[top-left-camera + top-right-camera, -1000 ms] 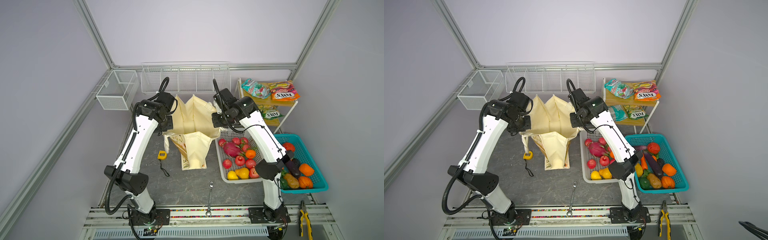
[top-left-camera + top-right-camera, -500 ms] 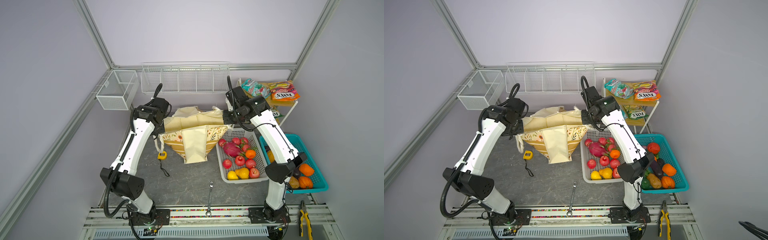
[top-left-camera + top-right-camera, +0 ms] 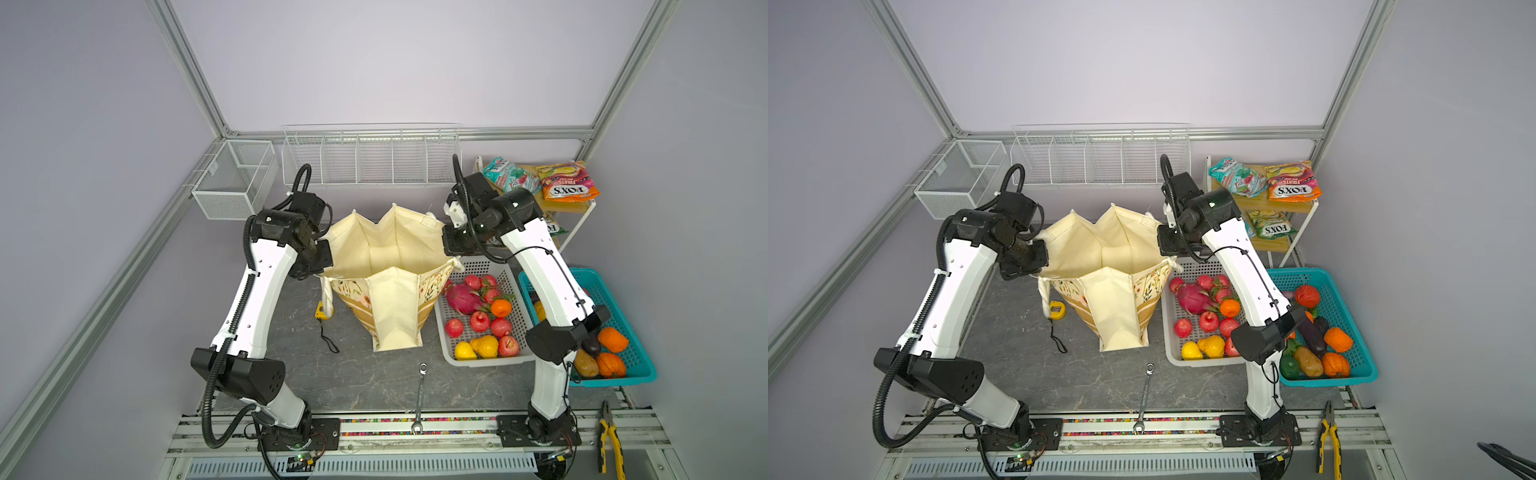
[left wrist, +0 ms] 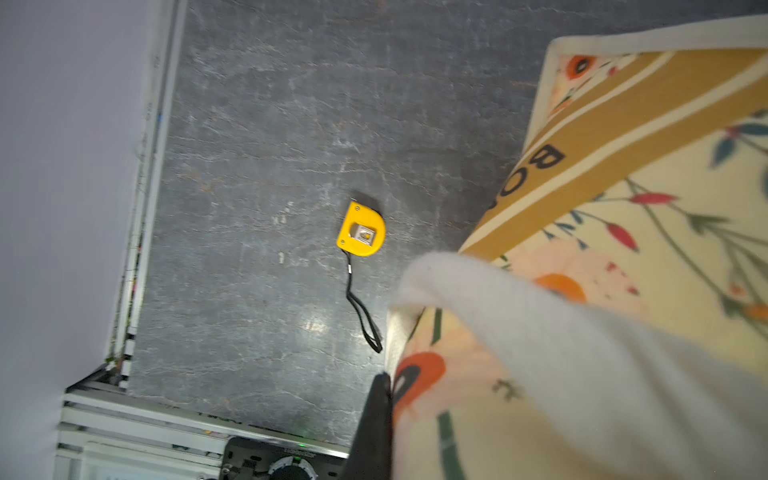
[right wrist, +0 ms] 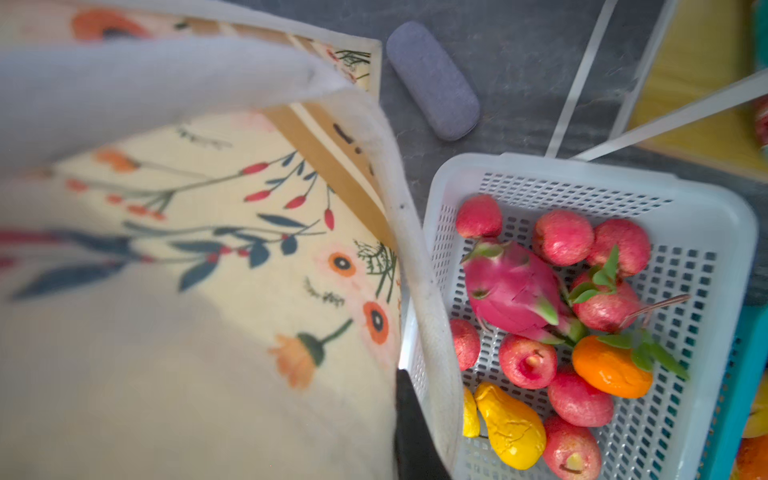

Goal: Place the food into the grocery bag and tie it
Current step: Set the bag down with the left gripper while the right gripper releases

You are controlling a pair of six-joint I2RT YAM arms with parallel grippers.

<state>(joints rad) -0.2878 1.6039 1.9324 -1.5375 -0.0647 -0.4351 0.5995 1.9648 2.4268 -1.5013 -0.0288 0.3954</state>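
Holding apples, grey basket sits beside open grocery bag.

Your left arm and right arm wear white shells between black joint housings; ribbed black hose runs along your left one, a thin black cable your right

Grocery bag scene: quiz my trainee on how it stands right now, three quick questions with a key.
1. True or false: the dragon fruit is inside the grocery bag.
2. What are the left gripper and right gripper shut on? A the bag's rim; B a bottle each; C nothing.
3. Fill in: in both top views the yellow tape measure lies to the bag's ____.
Key: 1 false, it lies in the grey basket. 2 A. 3 left.
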